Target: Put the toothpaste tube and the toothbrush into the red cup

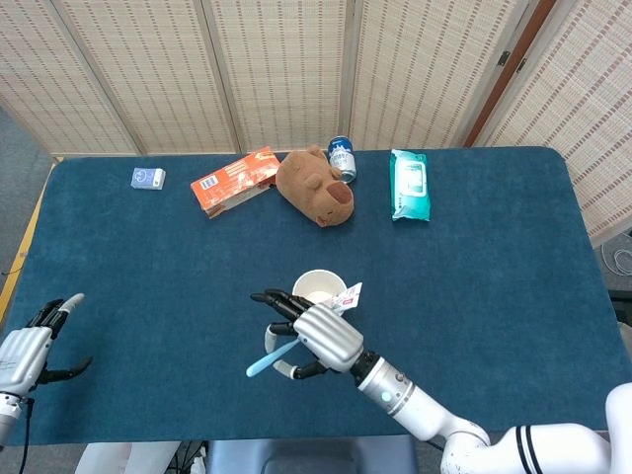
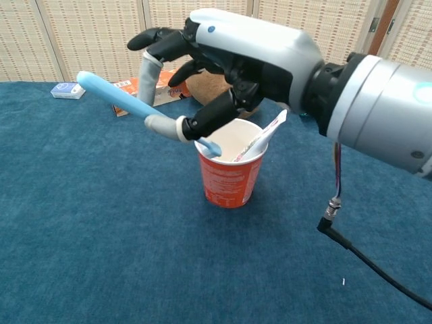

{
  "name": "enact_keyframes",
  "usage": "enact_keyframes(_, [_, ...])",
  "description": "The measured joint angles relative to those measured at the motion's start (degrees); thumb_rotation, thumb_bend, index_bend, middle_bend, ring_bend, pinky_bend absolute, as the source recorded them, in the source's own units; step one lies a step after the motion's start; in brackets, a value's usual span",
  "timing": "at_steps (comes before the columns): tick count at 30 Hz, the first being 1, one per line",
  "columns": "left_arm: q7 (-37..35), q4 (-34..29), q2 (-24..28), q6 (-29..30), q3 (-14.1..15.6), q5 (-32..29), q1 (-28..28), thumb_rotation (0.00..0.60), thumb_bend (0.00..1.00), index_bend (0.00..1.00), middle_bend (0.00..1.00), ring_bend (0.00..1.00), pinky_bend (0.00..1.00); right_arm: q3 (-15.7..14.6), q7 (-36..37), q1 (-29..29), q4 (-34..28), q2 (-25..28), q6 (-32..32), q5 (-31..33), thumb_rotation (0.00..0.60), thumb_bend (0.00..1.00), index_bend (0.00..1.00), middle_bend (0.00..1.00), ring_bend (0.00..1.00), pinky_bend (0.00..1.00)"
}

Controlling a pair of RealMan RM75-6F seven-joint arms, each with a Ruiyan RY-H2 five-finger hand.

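Observation:
The red cup stands upright mid-table, its white rim showing in the head view. The toothpaste tube leans inside it, its crimped end poking over the right rim. My right hand hovers just in front of and above the cup and pinches the light blue toothbrush. The brush lies tilted, with its head end at the cup's near rim and its handle pointing away to the left. My left hand hovers open at the table's front left corner, holding nothing.
Along the back edge lie a small blue card box, an orange carton, a brown plush toy, a blue can and a teal wipes pack. A black cable trails from my right wrist.

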Motion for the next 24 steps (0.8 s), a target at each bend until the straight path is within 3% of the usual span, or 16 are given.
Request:
enact_keyframes(10, [-0.73,0.53,0.01,-0.73,-0.24,-0.71,-0.23,0.6,0.22,0.02,0.15,0.09,0.26,2.51,7.06,2.04,8.15,-4.11,1.48,-0.26,0.6,0.28,0.6,0.1,0.0,0.19])
enact_keyframes(24, [-0.57,0.79,-0.22,-1.32,-0.38,-1.26,-0.44,0.6,0.22,0.02,0.15,0.09,0.26,3.34,13.29,2.87,15.06,-5.66,2.7,0.44,0.6,0.28,0.6,0.1,0.0,0.19])
